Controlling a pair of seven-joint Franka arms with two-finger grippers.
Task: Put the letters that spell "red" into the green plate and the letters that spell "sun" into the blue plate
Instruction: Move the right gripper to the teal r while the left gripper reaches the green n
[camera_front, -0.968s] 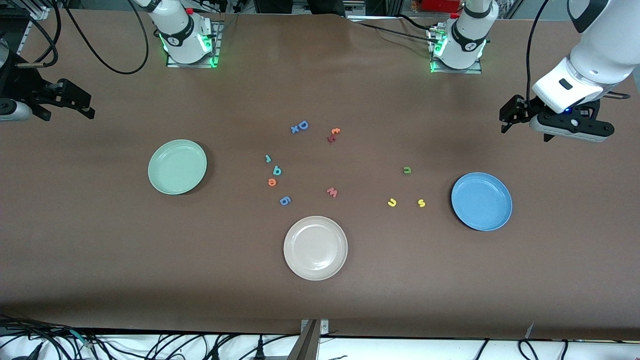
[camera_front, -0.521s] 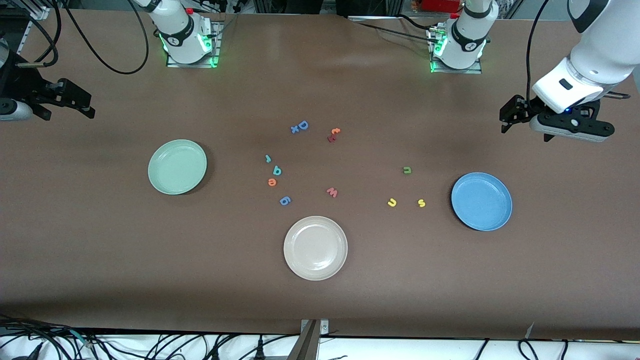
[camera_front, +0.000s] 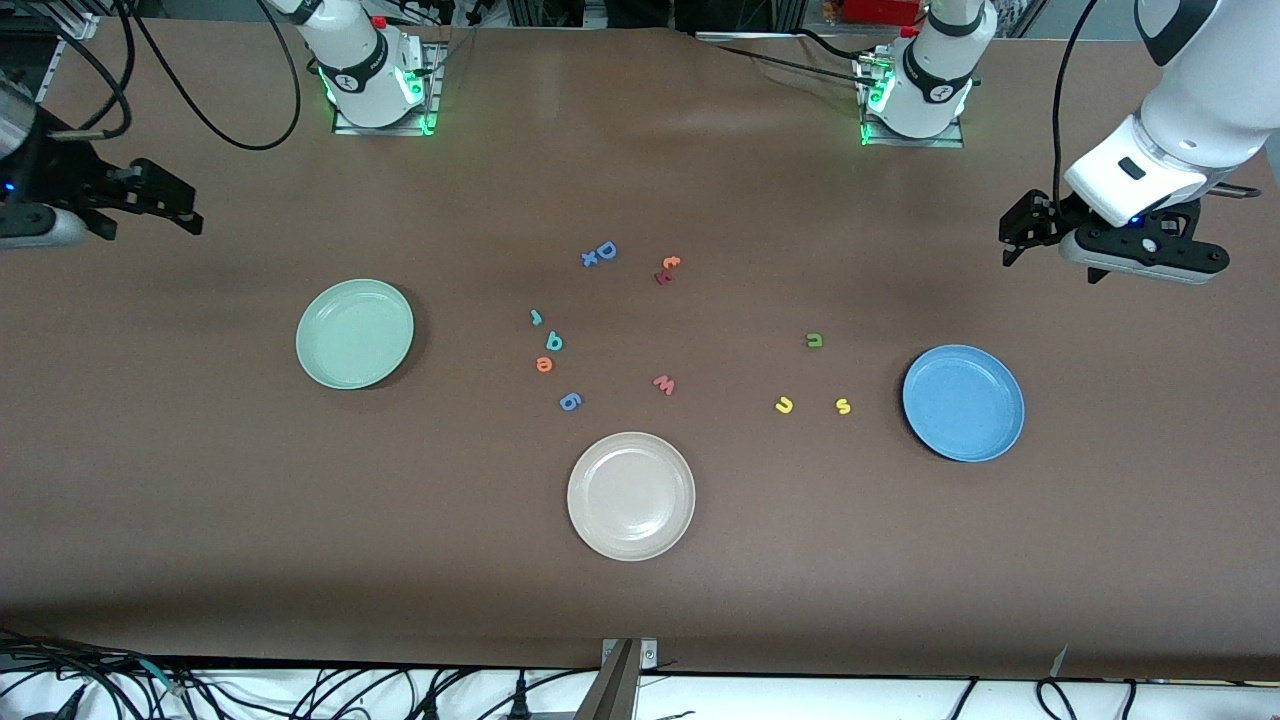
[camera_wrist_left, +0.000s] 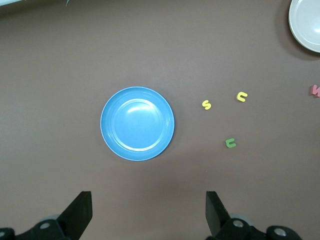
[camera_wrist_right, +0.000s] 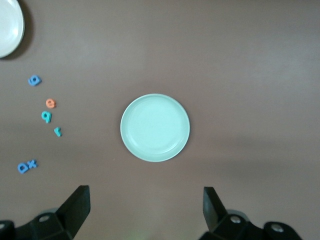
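Front view: nothing placed yet, I see all three plates empty. Green plate (camera_front: 354, 333) mid-left of frame, blue plate (camera_front: 963, 402) mid-right, beige plate (camera_front: 631, 495) lower centre. Teal r (camera_front: 535, 317), teal d (camera_front: 553, 342) and orange e (camera_front: 544, 364) cluster just left of centre; green n (camera_front: 814, 340), yellow u (camera_front: 784, 404) and yellow s (camera_front: 843, 406) sit beside the blue plate. Right gripper (camera_front: 160, 200) hangs at the upper-left edge, left gripper (camera_front: 1016, 237) at upper right, both empty with jaws wide. Left wrist view: blue plate (camera_wrist_left: 137, 123) centre, s (camera_wrist_left: 206, 104), u (camera_wrist_left: 242, 96), n (camera_wrist_left: 230, 143) to its right, fingers (camera_wrist_left: 80, 212) spread at the bottom. Right wrist view: green plate (camera_wrist_right: 155, 127) centre, e (camera_wrist_right: 50, 103), d (camera_wrist_right: 46, 116), r (camera_wrist_right: 58, 132) at left, blue g (camera_wrist_right: 34, 80) just above them. Risk: letters are tiny and flat, so a pinch may slip; e, d, r lie close, so I could nudge a neighbour or grab g by mistake.
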